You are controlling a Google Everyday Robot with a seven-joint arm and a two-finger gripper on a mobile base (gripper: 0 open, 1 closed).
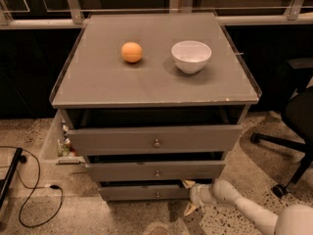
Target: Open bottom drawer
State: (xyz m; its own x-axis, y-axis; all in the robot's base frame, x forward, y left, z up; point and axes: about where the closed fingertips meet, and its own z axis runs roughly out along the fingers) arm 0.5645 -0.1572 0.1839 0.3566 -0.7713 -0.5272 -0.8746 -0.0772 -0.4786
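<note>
The bottom drawer (142,192) is the lowest grey front of the cabinet, with a small round knob (157,195) at its centre. It stands out a little from the cabinet. My gripper (189,197) is at the right end of that drawer front, low near the floor, on a white arm (244,207) that comes in from the lower right. Its fingers are spread apart, one fingertip (187,183) at the drawer's top right corner and the other below it. It holds nothing.
The middle drawer (156,170) and the top drawer (155,140) are also slightly out. An orange (132,52) and a white bowl (191,56) sit on the cabinet top. An office chair base (286,151) is on the right, a black cable (34,190) on the floor at left.
</note>
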